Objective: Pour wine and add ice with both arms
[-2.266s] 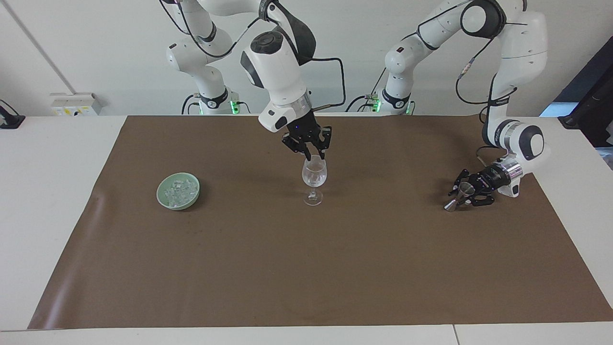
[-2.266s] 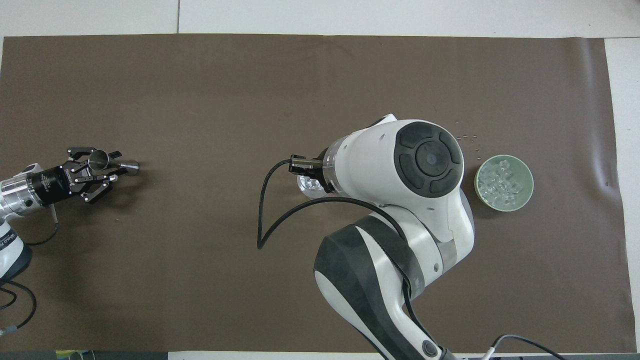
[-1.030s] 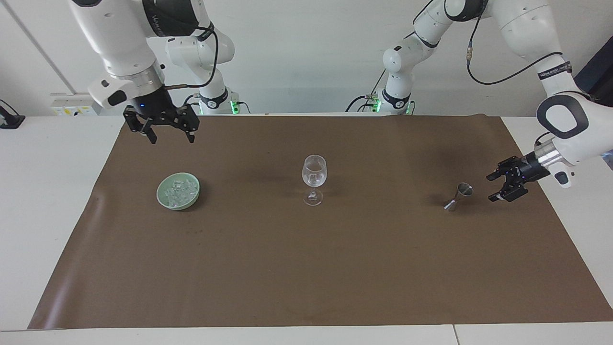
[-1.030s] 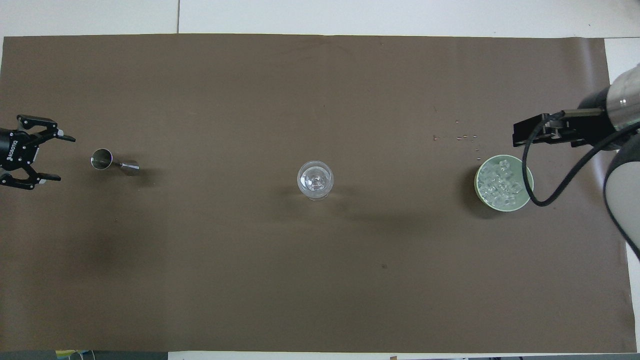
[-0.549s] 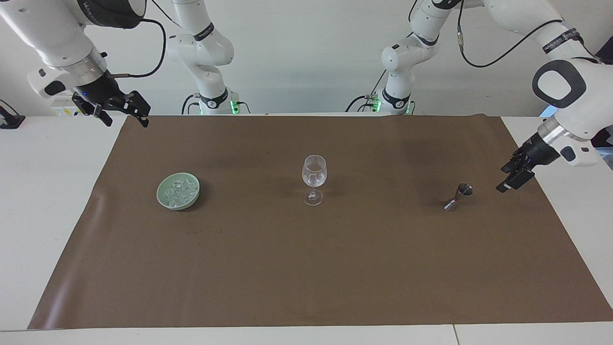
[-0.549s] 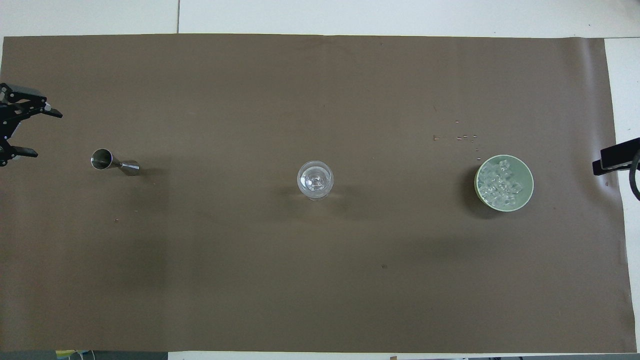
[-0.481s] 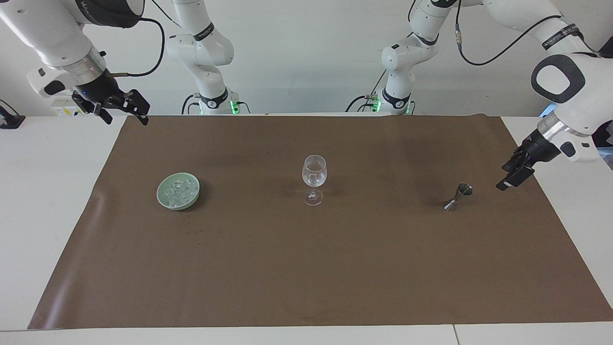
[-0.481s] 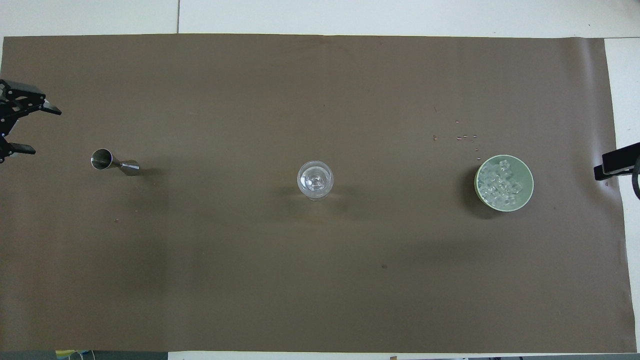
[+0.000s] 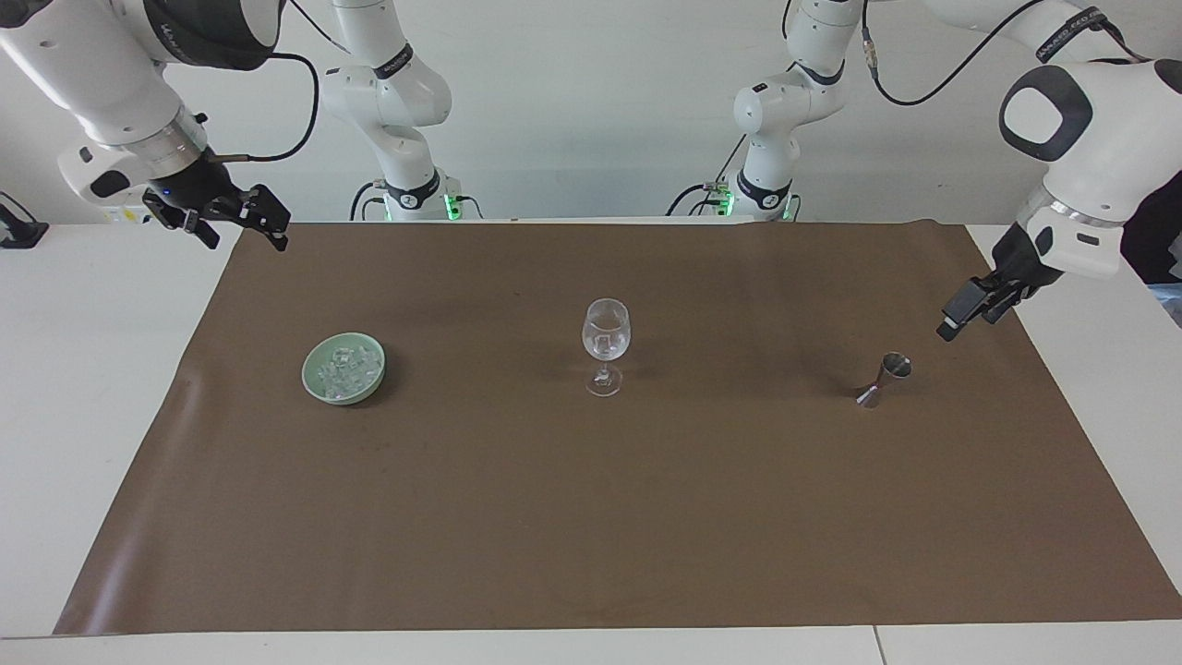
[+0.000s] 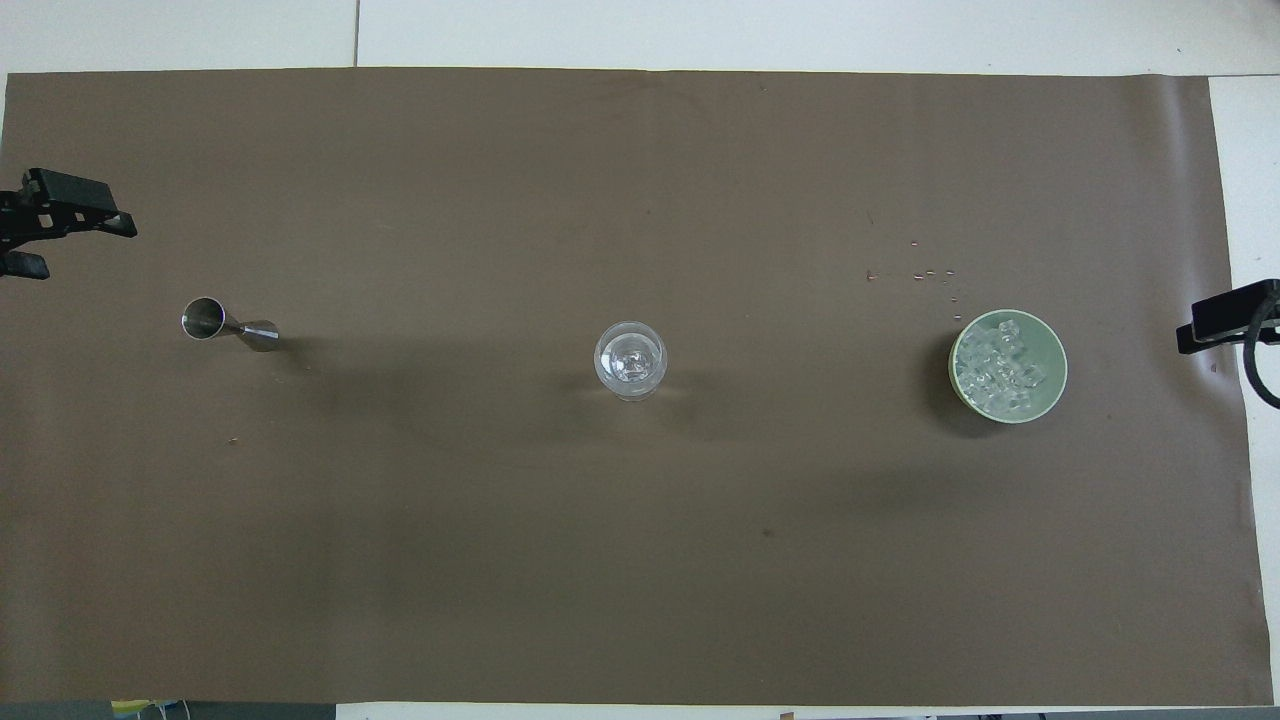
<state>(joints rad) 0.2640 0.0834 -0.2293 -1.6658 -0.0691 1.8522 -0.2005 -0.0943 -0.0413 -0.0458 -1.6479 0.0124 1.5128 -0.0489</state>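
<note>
Both arms withdrawn, fingers [image 9: 274,225] spread, empty

We see both arms as glossy white jointed shells with black joint bands; black cables loop along them; silver wrist rings meet black claw-like grippers; green lights glow at their bases.

Three well-spaced obstacles stand in one row: bowl of ice [image 9: 343,368], stemmed glass [image 9: 605,346], metal jigger [image 9: 885,379]. Wide gaps between them allow passage. The mat [image 9: 591,517] farther from the robots lies open.
</note>
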